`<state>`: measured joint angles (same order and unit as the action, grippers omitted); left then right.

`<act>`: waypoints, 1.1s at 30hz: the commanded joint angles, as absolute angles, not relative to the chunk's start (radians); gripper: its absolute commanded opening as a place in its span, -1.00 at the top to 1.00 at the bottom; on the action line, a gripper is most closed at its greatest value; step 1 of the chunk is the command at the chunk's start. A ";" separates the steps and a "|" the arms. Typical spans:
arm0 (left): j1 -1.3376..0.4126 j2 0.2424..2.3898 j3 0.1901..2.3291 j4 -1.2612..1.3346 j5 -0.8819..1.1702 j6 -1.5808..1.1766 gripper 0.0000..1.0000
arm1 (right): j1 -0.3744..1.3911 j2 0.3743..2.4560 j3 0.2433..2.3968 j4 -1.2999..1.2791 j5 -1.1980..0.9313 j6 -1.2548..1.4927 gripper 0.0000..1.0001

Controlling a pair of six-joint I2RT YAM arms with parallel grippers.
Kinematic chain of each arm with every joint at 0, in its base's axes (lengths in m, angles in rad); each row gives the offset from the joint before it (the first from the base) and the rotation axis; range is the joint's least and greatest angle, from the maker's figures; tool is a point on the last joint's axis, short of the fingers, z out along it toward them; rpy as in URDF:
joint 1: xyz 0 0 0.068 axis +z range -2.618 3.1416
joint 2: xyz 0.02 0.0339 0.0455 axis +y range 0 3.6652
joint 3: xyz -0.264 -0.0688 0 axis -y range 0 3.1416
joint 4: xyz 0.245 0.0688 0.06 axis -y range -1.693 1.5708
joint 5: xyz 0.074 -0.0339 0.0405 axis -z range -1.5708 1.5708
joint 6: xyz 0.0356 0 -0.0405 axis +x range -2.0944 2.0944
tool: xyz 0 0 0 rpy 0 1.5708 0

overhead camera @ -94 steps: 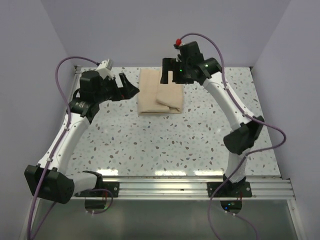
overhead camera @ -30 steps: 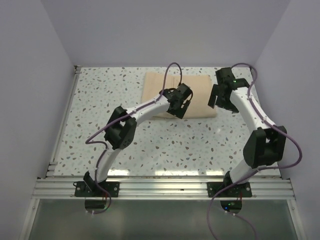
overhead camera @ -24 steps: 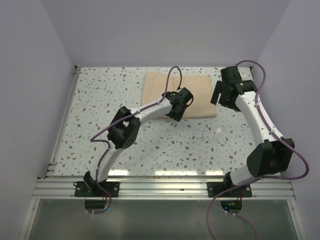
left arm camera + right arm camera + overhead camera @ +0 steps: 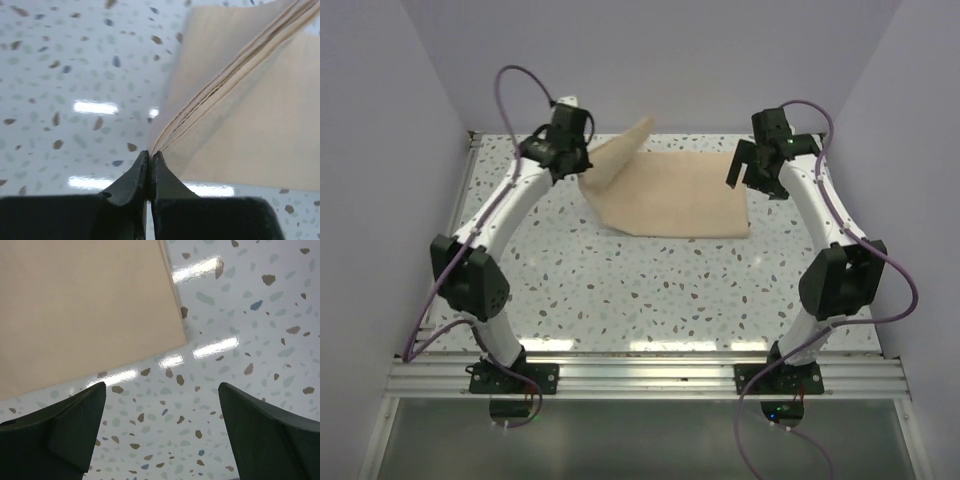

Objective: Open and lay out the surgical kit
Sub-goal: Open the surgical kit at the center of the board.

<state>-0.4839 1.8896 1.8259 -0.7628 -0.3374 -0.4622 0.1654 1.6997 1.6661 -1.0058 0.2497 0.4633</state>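
The surgical kit (image 4: 675, 195) is a beige cloth wrap lying at the back of the table, partly spread out. Its left flap (image 4: 620, 150) is lifted off the table and rises toward the back. My left gripper (image 4: 582, 162) is shut on the edge of that flap, and in the left wrist view the fingertips (image 4: 150, 156) pinch several thin cloth layers (image 4: 235, 95). My right gripper (image 4: 752, 180) hangs open over the wrap's right edge. In the right wrist view the gripper (image 4: 162, 390) holds nothing, with the wrap's corner (image 4: 85, 305) at the upper left. No contents of the wrap show.
The speckled tabletop (image 4: 650, 290) stretches bare in front of the wrap. Grey walls close in the back and both sides. An aluminium rail (image 4: 650, 375) with both arm bases runs along the near edge.
My left arm has swung from the wrap's middle to the back left, shut on a flap and pulling it up and outward. The wrap lies wider. The right gripper stays open near the right edge.
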 commanded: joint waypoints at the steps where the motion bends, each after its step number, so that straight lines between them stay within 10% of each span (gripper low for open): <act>1: -0.336 1.675 1.686 -0.687 -0.327 -0.508 0.90 | 0.169 1.772 1.810 -0.973 0.184 0.459 -0.97; 2: -0.290 1.636 1.651 -0.681 -0.315 -0.499 0.66 | 0.169 1.829 1.839 -0.974 0.180 0.462 -0.97; 3: -0.273 1.625 1.591 -0.677 -0.301 -0.474 -0.15 | 0.169 1.859 1.898 -0.971 0.176 0.462 -0.97; 4: -0.262 1.615 1.565 -0.684 -0.289 -0.468 -0.49 | 0.167 1.890 1.928 -0.968 0.175 0.462 -0.97; 7: -0.242 1.602 1.474 -0.724 -0.291 -0.468 -0.99 | 0.167 2.023 2.051 -0.954 0.175 0.466 -0.97; 14: -0.241 1.480 1.234 -0.692 -0.212 -0.474 -0.98 | 0.155 2.383 2.448 -0.930 0.187 0.488 -0.96; 33: -0.241 1.453 1.091 -0.650 -0.156 -0.457 -0.89 | 0.098 2.669 2.552 -0.623 0.333 0.486 -0.63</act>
<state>-0.2405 1.4429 1.0988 -0.6952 -0.1719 -0.4679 0.1001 2.6556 2.4985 -0.7006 0.2836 0.4953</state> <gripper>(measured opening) 0.947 0.827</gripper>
